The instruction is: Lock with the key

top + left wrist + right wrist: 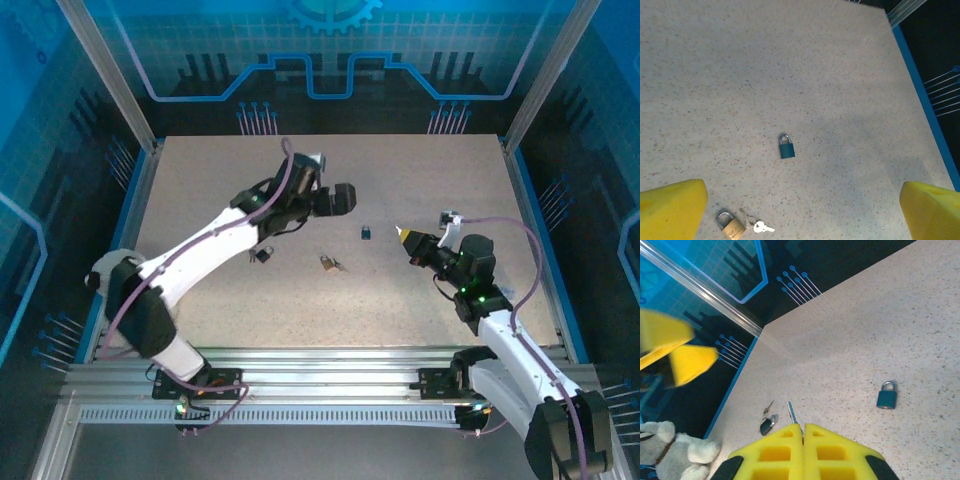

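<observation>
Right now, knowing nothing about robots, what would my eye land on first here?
Likely the bright yellow right tool, shut on a small silver key poking out ahead, and the matching left tool hanging wide open over the speckled table. Beneath it lie a teal padlock mid-table and, closer to the near edge, a brass padlock with loose keys beside it.
</observation>
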Available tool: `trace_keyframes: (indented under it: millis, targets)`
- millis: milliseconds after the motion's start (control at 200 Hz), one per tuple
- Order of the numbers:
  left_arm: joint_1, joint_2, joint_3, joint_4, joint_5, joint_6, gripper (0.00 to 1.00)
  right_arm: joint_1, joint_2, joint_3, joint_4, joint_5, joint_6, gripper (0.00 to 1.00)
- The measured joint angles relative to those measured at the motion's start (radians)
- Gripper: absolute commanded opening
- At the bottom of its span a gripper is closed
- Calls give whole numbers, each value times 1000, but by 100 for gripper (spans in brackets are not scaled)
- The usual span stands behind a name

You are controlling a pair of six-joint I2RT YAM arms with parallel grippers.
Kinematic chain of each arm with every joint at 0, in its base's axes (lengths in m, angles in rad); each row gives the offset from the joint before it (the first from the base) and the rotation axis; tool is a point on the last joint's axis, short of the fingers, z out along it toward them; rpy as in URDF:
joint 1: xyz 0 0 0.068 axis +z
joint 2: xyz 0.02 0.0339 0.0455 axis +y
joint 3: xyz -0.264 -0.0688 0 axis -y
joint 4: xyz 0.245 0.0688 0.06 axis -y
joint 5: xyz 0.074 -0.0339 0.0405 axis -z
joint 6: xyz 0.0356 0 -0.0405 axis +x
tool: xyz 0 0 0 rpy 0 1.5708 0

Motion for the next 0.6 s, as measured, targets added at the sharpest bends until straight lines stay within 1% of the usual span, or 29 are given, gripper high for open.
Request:
trace_keyframes:
  millis: [105, 310, 435, 600]
  targets:
    - [-21, -130, -183, 65, -72, 4, 99, 5, 12, 0, -5, 19, -11, 0]
    - [-21, -344, -499, 154, -201, 3, 99, 25, 32, 0, -13, 64, -34, 0]
    - [-21, -446, -613, 197, -273, 3, 99, 42, 62, 0, -13, 93, -48, 0]
    - [-21, -514, -721, 265, -352, 6, 99, 63, 113, 0, -14, 130, -59, 0]
